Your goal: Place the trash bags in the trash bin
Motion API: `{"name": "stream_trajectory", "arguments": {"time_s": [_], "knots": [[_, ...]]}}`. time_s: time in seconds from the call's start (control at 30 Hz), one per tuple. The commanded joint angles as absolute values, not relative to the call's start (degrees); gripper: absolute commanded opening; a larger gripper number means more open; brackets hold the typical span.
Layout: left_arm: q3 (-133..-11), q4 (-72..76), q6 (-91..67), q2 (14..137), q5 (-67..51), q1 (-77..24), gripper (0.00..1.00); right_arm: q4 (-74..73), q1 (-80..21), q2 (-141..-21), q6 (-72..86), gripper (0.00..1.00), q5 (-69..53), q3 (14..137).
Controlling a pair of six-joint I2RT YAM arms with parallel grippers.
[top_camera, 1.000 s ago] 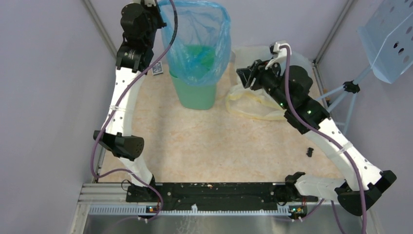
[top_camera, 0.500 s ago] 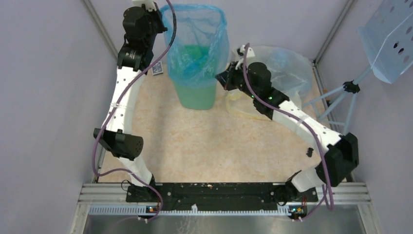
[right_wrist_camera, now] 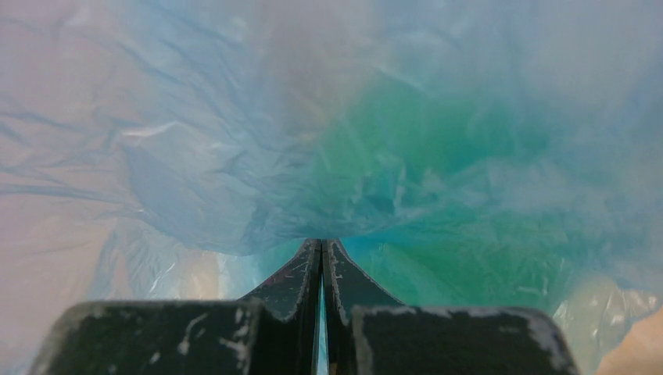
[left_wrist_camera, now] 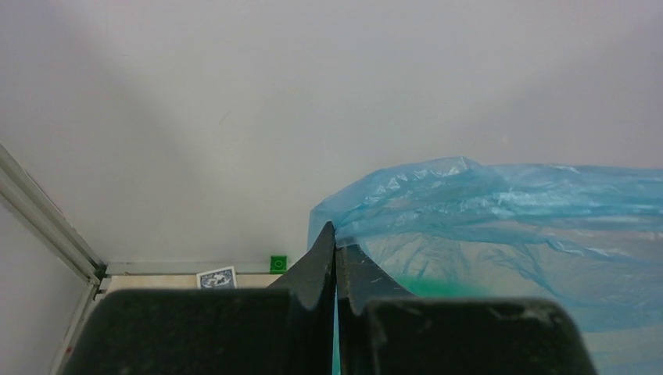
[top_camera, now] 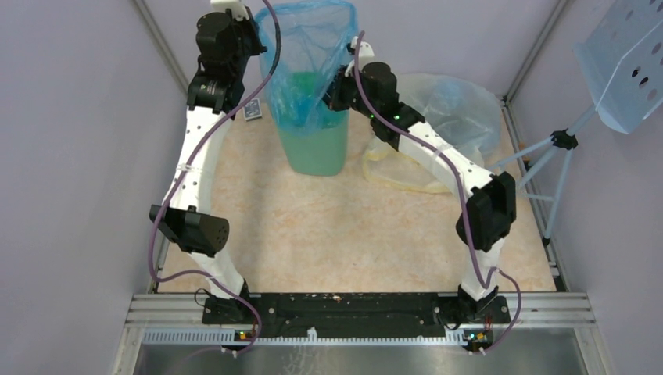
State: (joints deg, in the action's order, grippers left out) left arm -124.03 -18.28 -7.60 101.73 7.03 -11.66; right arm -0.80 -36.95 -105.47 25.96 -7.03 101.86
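Observation:
A light blue trash bag [top_camera: 313,55] hangs open over the green trash bin [top_camera: 314,152], its lower part inside the bin. My left gripper [top_camera: 256,35] is shut on the bag's left rim; the left wrist view shows the closed tips [left_wrist_camera: 336,238] pinching the blue film [left_wrist_camera: 508,203]. My right gripper [top_camera: 332,86] is shut, its tips [right_wrist_camera: 322,244] pressed against the bag's right wall [right_wrist_camera: 234,156]. I cannot tell if film is pinched there. The bin shows green through the film [right_wrist_camera: 446,195]. Pale yellowish bags [top_camera: 442,105] lie right of the bin.
A small dark card box [top_camera: 252,112] lies left of the bin by the back wall, also in the left wrist view [left_wrist_camera: 216,277] beside a small green square [left_wrist_camera: 277,263]. A pale blue perforated panel on a stand [top_camera: 625,62] is at the far right.
My right arm swung left from the yellowish bags to the blue bag's right side and pushed that side inward. The left gripper kept holding the rim up.

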Motion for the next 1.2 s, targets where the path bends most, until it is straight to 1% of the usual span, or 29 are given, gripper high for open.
{"name": "stream_trajectory", "arguments": {"time_s": [0.0,0.13,0.2,0.27,0.33,0.4,0.6,0.77,0.9,0.93,1.07,1.17], "knots": [[-123.6,-16.8,-8.1,97.6,7.0,-11.0,0.0,-8.7,-36.7,-114.0,24.7,0.0,-9.1,116.1],[-122.7,-17.0,-8.1,97.0,7.5,-10.6,0.0,-11.2,-37.1,-121.1,25.6,0.0,-14.8,125.3],[-122.4,-17.0,-8.1,96.8,7.3,-10.3,0.0,-13.8,-37.9,-124.1,25.2,0.0,-15.0,130.0],[-122.2,-17.0,-8.2,96.6,7.1,-10.2,0.0,-15.3,-38.1,-125.3,25.3,0.0,-14.9,132.1],[-121.9,-17.3,-8.2,96.5,6.8,-10.1,0.0,-15.9,-38.0,-124.8,25.2,0.0,-13.5,131.0],[-120.9,-17.2,-8.5,96.2,6.4,-10.1,0.0,-15.6,-37.8,-122.8,25.0,0.0,-11.5,127.0],[-117.6,-16.6,-9.5,95.5,4.9,-10.1,0.0,-13.5,-36.3,-112.0,23.2,0.0,-7.8,115.7],[-117.5,-16.9,-9.9,95.5,4.1,-10.1,0.0,-17.2,-36.2,-104.5,20.0,0.15,-4.7,111.4],[-117.0,-17.2,-10.3,95.3,3.7,-10.1,0.0,-18.2,-36.1,-99.8,19.7,0.36,-4.7,107.5],[-116.8,-17.3,-10.4,95.2,3.5,-10.1,0.0,-18.2,-36.2,-98.7,19.9,0.4,-5.0,106.7],[-116.5,-17.5,-10.5,95.0,3.3,-10.1,0.0,-17.6,-36.2,-95.6,20.2,0.52,-7.3,104.0],[-116.4,-17.4,-10.5,94.9,3.3,-10.1,0.0,-12.9,-36.2,-93.9,21.2,0.63,-13.2,99.9]]}}
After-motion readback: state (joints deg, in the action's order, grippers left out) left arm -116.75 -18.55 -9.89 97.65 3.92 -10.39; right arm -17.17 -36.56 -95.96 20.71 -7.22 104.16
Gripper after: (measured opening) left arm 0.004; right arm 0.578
